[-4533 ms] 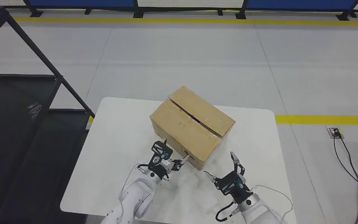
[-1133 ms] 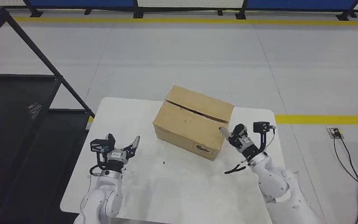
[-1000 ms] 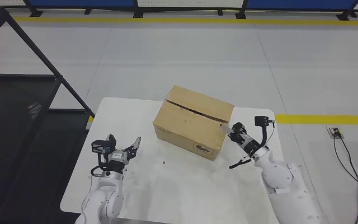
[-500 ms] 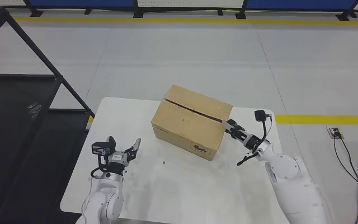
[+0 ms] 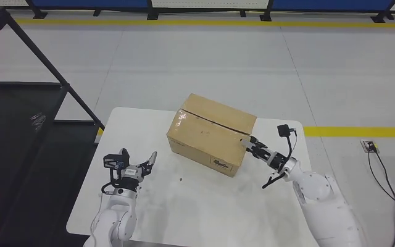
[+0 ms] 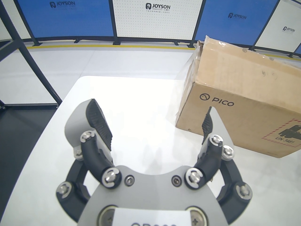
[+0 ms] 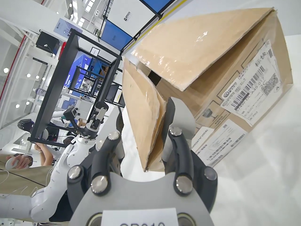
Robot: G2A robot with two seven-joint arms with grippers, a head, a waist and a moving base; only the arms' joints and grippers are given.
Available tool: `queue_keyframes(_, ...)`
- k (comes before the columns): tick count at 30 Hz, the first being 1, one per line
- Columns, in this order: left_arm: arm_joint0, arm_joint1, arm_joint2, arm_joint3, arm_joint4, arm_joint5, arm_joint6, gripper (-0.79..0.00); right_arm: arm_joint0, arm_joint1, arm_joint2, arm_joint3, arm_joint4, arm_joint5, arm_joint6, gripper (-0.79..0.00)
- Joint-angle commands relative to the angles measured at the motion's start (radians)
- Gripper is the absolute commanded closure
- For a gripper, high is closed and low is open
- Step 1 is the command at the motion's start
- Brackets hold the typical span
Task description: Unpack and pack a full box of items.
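Both arms have left the near face of the brown cardboard box [image 5: 210,139], which has turned slightly on the white desk [image 5: 185,210]. Right jaws now straddle the corner of its near top flap [image 7: 141,109]; whether they pinch it cannot be told. Left jaws hang released and empty, the box well beyond them. With flaps nearly closed and nothing out, unpacking seems barely begun; nearly all remains.

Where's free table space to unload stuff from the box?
Best: the front middle of the table, between the left gripper and the right gripper, in front of the box. Also bare: the back left corner beside the box. Crowded: the box's right end, at the right gripper.
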Motion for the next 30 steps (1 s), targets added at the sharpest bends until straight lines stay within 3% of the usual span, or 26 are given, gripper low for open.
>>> queue_keyframes(1, -0.002, 0.0, 0.0, 0.001, 0.002, -0.002, 0.0, -0.785, 0.005, -0.001, -0.014, 0.004, -0.01, 0.007, -0.004, -0.382)
queue_keyframes(3, -0.004, -0.001, 0.0, 0.003, 0.001, -0.001, 0.0, -0.785, 0.01, -0.002, -0.029, 0.01, -0.019, 0.012, -0.012, -0.339)
queue_keyframes(5, -0.006, -0.001, -0.002, 0.005, -0.001, 0.0, 0.0, -0.785, 0.015, -0.003, -0.041, 0.016, -0.021, 0.012, -0.018, -0.243)
queue_keyframes(6, -0.007, -0.001, -0.004, 0.006, -0.001, 0.0, 0.002, -0.785, 0.016, -0.003, -0.045, 0.017, -0.02, 0.01, -0.02, -0.111)
queue_keyframes(7, -0.007, -0.001, -0.005, 0.008, -0.003, 0.001, 0.003, -0.785, 0.017, -0.003, -0.048, 0.017, -0.018, 0.006, -0.02, -0.031)
queue_keyframes(8, -0.008, -0.001, -0.007, 0.009, -0.005, 0.002, 0.004, -0.785, 0.016, -0.002, -0.05, 0.016, -0.015, 0.0, -0.019, 0.0)
queue_keyframes(30, -0.019, 0.004, -0.093, 0.043, -0.037, 0.021, 0.005, -0.785, -0.031, 0.028, -0.051, -0.034, 0.131, -0.136, 0.163, 0.0)
